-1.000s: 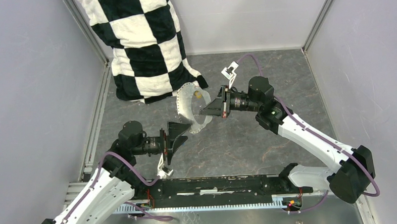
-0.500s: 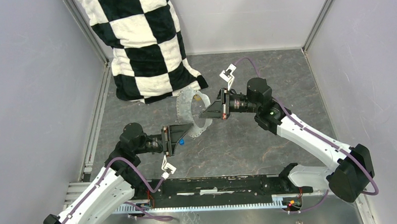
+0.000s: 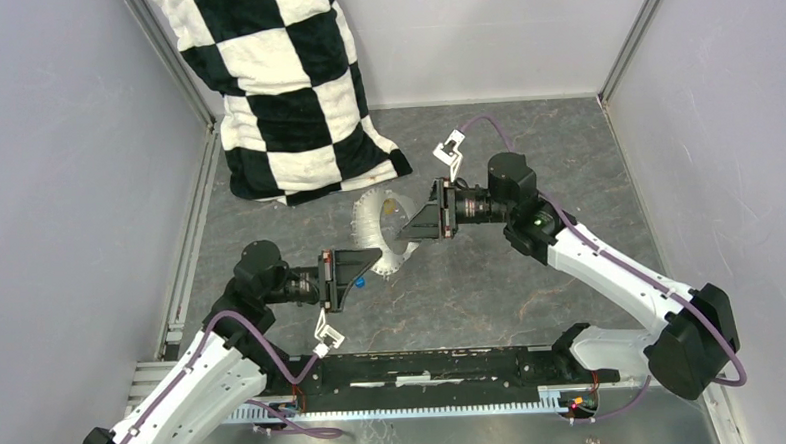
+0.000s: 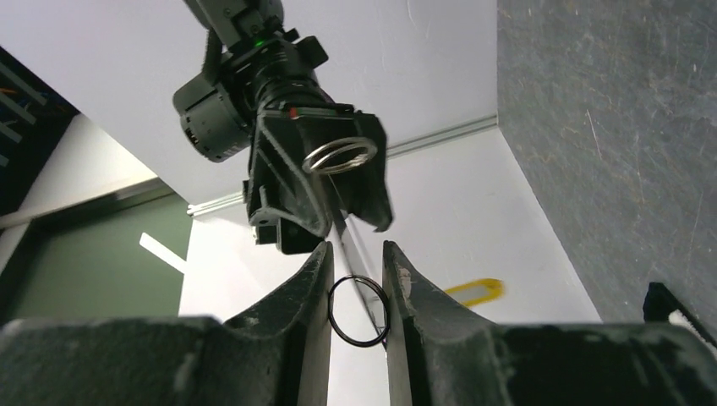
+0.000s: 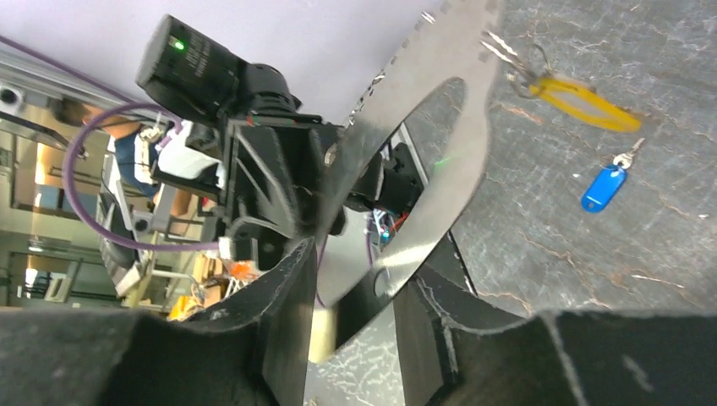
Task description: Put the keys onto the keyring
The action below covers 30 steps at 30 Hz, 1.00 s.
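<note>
Black-and-white checkered blanket [image 3: 283,87] at back left, grey mottled tabletop [image 3: 532,286]

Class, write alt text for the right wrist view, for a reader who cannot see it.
The right hand straddles a broad, flat silver keyring, with the left hand close behind it. To the right are a yellow-tagged key, up in the air by the ring, and a blue-tagged key on the grey table, apart from each other.

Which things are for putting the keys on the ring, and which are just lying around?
For the job:
keyring
blue key
yellow key

Just lying about:
checkered blanket
</note>
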Each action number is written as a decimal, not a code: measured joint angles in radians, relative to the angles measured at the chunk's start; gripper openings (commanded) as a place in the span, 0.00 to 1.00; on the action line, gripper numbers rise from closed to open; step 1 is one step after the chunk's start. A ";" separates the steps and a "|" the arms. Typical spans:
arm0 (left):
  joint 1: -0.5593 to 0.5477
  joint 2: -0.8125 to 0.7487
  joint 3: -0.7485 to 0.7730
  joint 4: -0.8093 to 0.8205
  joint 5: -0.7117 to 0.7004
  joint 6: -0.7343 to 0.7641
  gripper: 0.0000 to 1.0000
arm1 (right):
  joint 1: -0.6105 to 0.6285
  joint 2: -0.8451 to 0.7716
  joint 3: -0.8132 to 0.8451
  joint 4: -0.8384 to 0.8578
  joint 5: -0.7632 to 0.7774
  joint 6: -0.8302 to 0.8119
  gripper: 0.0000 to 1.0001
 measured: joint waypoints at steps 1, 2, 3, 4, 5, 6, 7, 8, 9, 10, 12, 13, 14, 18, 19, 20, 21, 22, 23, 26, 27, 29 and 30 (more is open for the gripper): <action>0.000 -0.005 0.013 -0.015 0.002 -0.022 0.02 | -0.005 0.001 0.005 -0.019 -0.009 -0.017 0.50; 0.000 -0.011 0.027 -0.027 0.004 -0.050 0.02 | -0.010 0.002 0.013 -0.039 -0.018 -0.035 0.54; 0.000 -0.016 0.046 -0.047 0.006 -0.085 0.02 | -0.017 0.002 0.027 -0.068 -0.028 -0.063 0.56; 0.000 -0.019 0.060 -0.055 0.006 -0.109 0.02 | -0.022 0.002 0.042 -0.093 -0.037 -0.089 0.58; 0.000 -0.022 0.078 -0.068 0.008 -0.136 0.02 | -0.029 0.002 0.067 -0.134 -0.050 -0.132 0.59; 0.000 -0.026 0.096 -0.081 0.008 -0.163 0.02 | -0.035 0.002 0.096 -0.179 -0.060 -0.180 0.61; 0.000 -0.029 0.113 -0.093 0.009 -0.191 0.02 | -0.040 0.002 0.137 -0.244 -0.069 -0.241 0.62; 0.000 -0.030 0.129 -0.106 0.011 -0.219 0.02 | -0.045 0.003 0.181 -0.307 -0.074 -0.303 0.65; 0.000 -0.030 0.144 -0.120 0.014 -0.247 0.02 | -0.048 0.004 0.233 -0.370 -0.076 -0.370 0.70; 0.000 -0.029 0.157 -0.135 0.019 -0.270 0.02 | -0.051 0.003 0.284 -0.426 -0.075 -0.432 0.73; 0.000 -0.019 0.201 -0.193 0.031 -0.325 0.02 | -0.052 -0.007 0.380 -0.512 -0.060 -0.557 0.80; 0.000 -0.012 0.224 -0.221 0.034 -0.350 0.02 | -0.052 -0.018 0.421 -0.555 -0.045 -0.619 0.82; 0.000 -0.005 0.241 -0.251 0.039 -0.378 0.02 | -0.052 -0.025 0.439 -0.573 -0.038 -0.649 0.83; 0.000 0.030 0.313 -0.333 0.057 -0.521 0.02 | -0.052 -0.064 0.498 -0.650 0.003 -0.825 0.90; 0.000 0.045 0.338 -0.347 0.060 -0.578 0.02 | -0.052 -0.076 0.498 -0.661 0.005 -0.862 0.93; 0.000 0.058 0.358 -0.356 0.061 -0.621 0.02 | -0.052 -0.083 0.497 -0.666 0.005 -0.883 0.96; 0.000 0.078 0.388 -0.365 0.063 -0.684 0.02 | -0.052 -0.093 0.489 -0.657 0.000 -0.908 0.97; 0.000 0.089 0.404 -0.371 0.063 -0.713 0.02 | -0.052 -0.100 0.480 -0.647 -0.005 -0.916 0.98; 0.000 0.108 0.432 -0.384 0.064 -0.764 0.02 | -0.050 -0.116 0.451 -0.612 -0.016 -0.928 0.98; 0.000 0.165 0.505 -0.411 0.072 -0.898 0.02 | -0.030 -0.175 0.342 -0.526 -0.027 -0.949 0.98; 0.000 0.179 0.521 -0.415 0.074 -0.936 0.02 | -0.016 -0.187 0.317 -0.504 -0.026 -0.953 0.97; 0.000 0.208 0.548 -0.422 0.080 -1.028 0.02 | 0.039 -0.198 0.282 -0.468 -0.018 -0.972 0.96; 0.000 0.217 0.555 -0.426 0.082 -1.065 0.02 | 0.061 -0.196 0.277 -0.459 -0.018 -0.980 0.96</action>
